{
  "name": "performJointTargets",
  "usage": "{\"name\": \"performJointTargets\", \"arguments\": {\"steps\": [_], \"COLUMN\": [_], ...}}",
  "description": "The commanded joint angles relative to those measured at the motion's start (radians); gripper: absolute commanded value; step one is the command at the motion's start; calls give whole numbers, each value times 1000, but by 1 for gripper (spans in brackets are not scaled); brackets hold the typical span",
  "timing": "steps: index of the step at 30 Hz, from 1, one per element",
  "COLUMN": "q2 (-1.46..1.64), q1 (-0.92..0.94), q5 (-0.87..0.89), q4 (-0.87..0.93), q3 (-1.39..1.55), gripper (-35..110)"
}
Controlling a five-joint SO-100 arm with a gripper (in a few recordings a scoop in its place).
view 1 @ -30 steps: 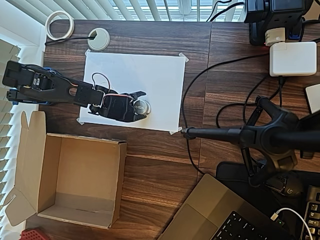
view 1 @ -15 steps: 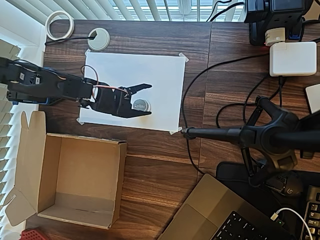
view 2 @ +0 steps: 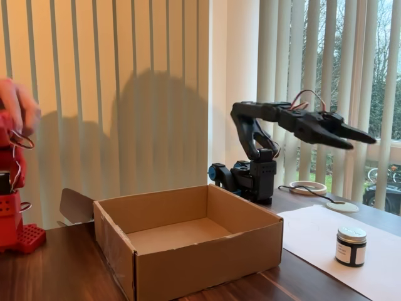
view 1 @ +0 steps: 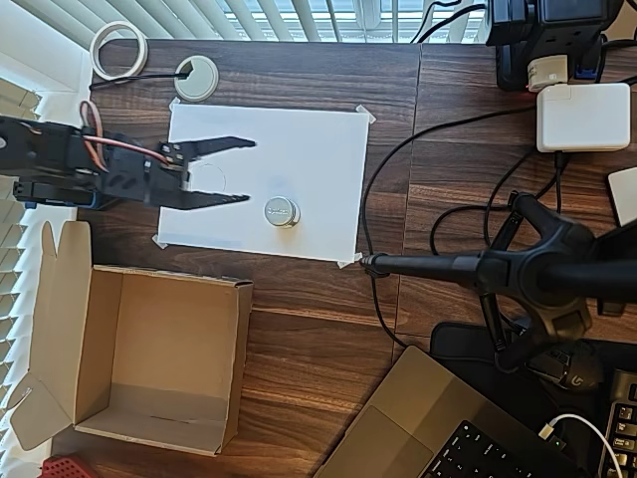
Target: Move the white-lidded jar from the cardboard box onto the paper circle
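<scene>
Fixed view first, working from the near edge outward: your large brown corrugated cardboard box (view 2: 188, 241) sits closest, flaps open and its floor bare, so nothing is left in it to fetch. Just past its right corner the small dark jar with the white-grey lid (view 2: 351, 246) stands upright on the white sheet of paper (view 2: 313, 235), free of any grip. Farther back, the black two-finger gripper (view 2: 351, 135) hangs high above the table on its raised arm, well apart from the jar.

In the overhead view the jar (view 1: 281, 211) rests on the paper (view 1: 309, 149) toward its lower edge, and the gripper (view 1: 227, 171) sits to the left with its jaws spread wide and nothing between them. A faint pencil circle (view 1: 211, 179) shows between those jaws; whether the jar stands inside a drawn outline of its own I cannot tell, the lines are too thin. You appear to have let go so the jar stands on its base, and the spread jaws look like a clean release; judged from this, the placing looks done
</scene>
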Motion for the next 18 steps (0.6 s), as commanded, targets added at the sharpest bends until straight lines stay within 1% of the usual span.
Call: {"name": "performJointTargets", "arguments": {"steps": [1,4,6,9,12,14,18], "q2": [328,403,440,483,538,569,637], "q1": [-17,-54,-74,-98,-140,-156,-146], "q5": [74,291,459,646,753,831,1025], "q4": [-11,-11,0,38,127,258,644], "q3": [92,124,147,190,249,268,272], "gripper": [24,24,22,15,2,0,0]}}
